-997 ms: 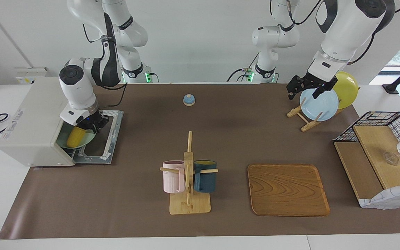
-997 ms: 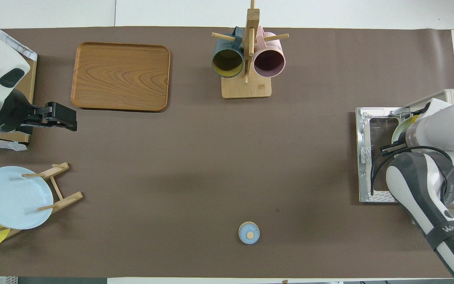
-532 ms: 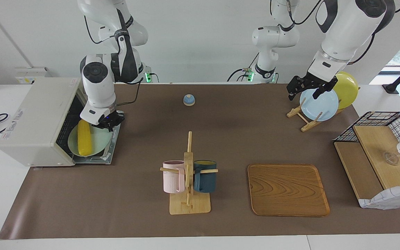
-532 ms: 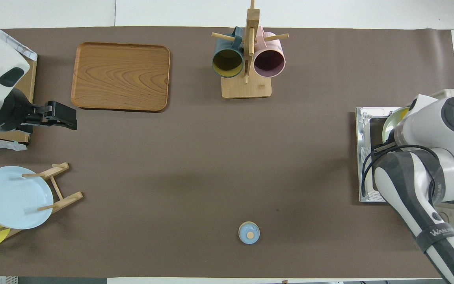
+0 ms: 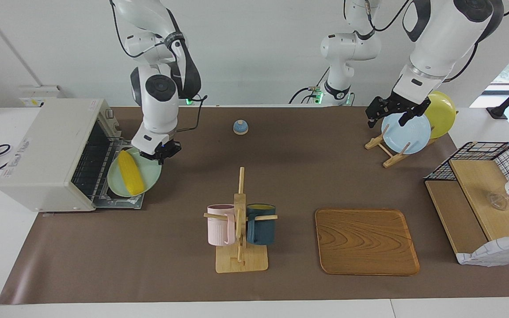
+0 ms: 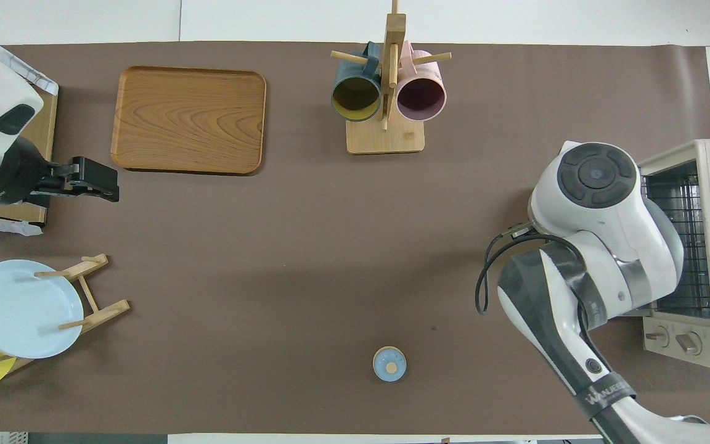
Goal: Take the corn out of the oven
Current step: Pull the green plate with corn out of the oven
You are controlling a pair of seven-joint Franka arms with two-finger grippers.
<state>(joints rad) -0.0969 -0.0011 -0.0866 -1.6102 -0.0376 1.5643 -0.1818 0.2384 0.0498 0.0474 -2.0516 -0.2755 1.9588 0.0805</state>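
Observation:
The yellow corn (image 5: 131, 177) lies on a pale green plate (image 5: 147, 180). My right gripper (image 5: 158, 153) is shut on the plate's rim and holds it over the oven's open door (image 5: 124, 202), outside the off-white oven (image 5: 47, 150). In the overhead view the right arm hides the plate and corn, and the oven (image 6: 709, 246) shows its bare wire rack. My left gripper (image 5: 387, 118) waits open and empty over the table between the plate rack and the wooden tray; it also shows in the overhead view (image 6: 97, 188).
A small blue bell (image 5: 240, 127) sits near the robots. A wooden mug rack (image 5: 240, 229) with a pink and a dark blue mug and a wooden tray (image 5: 366, 240) stand farther out. A blue plate (image 5: 405, 132), a yellow plate (image 5: 442, 112) and a wire basket shelf (image 5: 484, 194) are at the left arm's end.
My right gripper has drawn the green plate with the corn out of the oven and over the open door, toward the table's middle. The left arm has stayed still.

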